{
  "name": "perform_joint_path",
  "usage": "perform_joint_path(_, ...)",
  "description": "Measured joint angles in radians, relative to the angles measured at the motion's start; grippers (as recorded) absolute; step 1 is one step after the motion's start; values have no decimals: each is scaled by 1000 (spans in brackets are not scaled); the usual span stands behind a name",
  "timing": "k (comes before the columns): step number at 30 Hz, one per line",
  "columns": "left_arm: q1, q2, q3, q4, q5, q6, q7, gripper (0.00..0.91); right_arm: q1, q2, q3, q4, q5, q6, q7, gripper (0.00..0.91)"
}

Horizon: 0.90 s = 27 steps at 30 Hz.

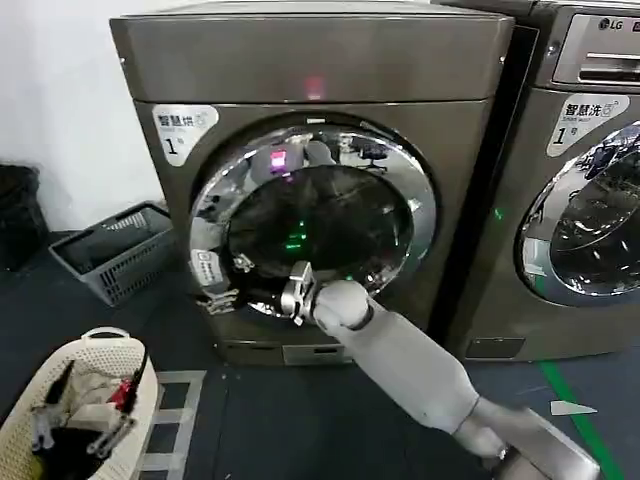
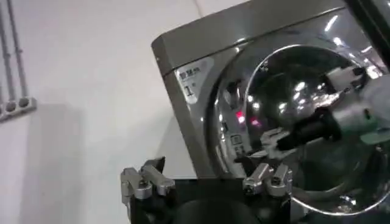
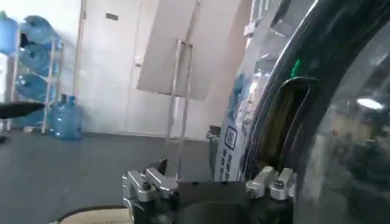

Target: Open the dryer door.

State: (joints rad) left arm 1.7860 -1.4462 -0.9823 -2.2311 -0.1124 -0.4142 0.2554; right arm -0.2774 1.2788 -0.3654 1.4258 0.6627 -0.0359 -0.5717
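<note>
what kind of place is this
Probably a laundry room: the dryer stands beside an LG-marked machine, with a grey basket and a white laundry basket on the floor.

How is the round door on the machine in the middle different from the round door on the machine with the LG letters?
The dryer door faces us whole, while the LG machine's door is cut off by the picture's edge. The right gripper reaches the dryer door's lower left rim; nothing touches the LG machine's door. The dryer glows pink above its door; the LG machine shows a panel instead. Both doors are shiny chrome rings around dark glass, and both look closed.
</note>
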Motion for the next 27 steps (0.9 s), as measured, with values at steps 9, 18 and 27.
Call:
perform_joint_path(9, -65, 78, 6, 49, 0, 38, 25, 907, -44, -91, 26, 130, 42, -3, -87, 907)
perform_joint_path(18, -158, 174, 41, 75, -31, 90, 52, 907, -89, -180, 68, 244, 78, -8, -146, 907)
perform_joint_path(27, -238, 257, 103, 120, -29, 102, 58, 907, -153, -285, 123, 388, 114, -10, -179, 907)
